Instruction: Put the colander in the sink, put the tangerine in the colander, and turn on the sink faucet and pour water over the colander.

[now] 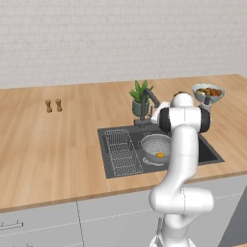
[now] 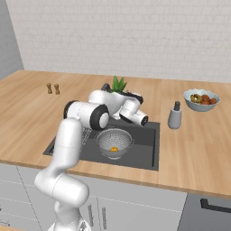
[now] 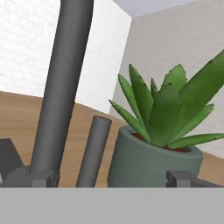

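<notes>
Two steps look done, with the tangerine (image 2: 114,149) sitting in the colander (image 2: 114,142) inside the sink (image 2: 146,151), and the open, empty jaws are closing on the faucet (image 3: 61,92), risking bumping the plant (image 3: 162,131).

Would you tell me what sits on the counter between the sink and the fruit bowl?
In the right base view a small grey dispenser bottle stands on the wooden counter between the sink and the fruit bowl, just past the sink's right rim.

colander (image 1: 155,146) silvery, perforated | tangerine (image 1: 160,155) orange | sink (image 1: 111,144) dark grey | plant (image 3: 168,103) green
</notes>
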